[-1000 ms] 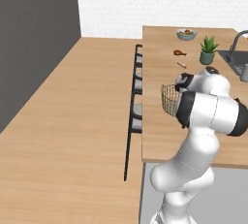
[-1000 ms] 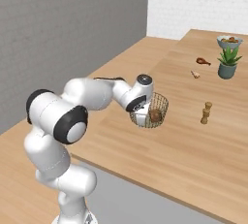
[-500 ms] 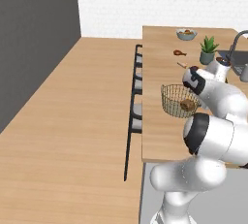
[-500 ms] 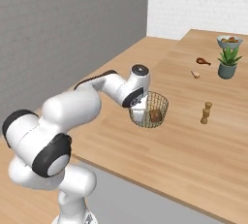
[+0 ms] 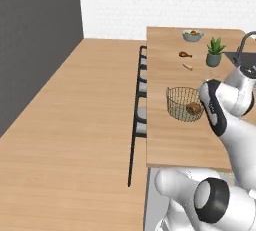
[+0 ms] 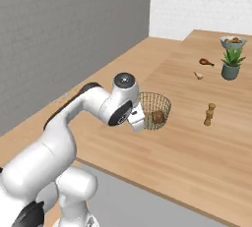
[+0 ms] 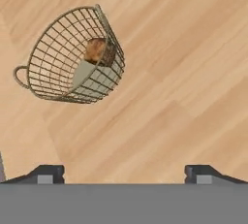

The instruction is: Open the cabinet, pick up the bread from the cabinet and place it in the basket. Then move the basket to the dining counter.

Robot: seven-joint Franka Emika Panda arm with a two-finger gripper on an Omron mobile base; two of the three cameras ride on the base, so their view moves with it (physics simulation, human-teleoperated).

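Tan-gold wire mesh forms the round basket (image 7: 72, 56) cradling the lumpy brown bread (image 7: 98, 51) on the light wood dining counter (image 7: 184, 72), ahead of the wide-open, empty claw (image 7: 125, 172).

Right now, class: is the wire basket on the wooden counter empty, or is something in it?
Not empty. The bread lies inside the basket, visible through its mesh.
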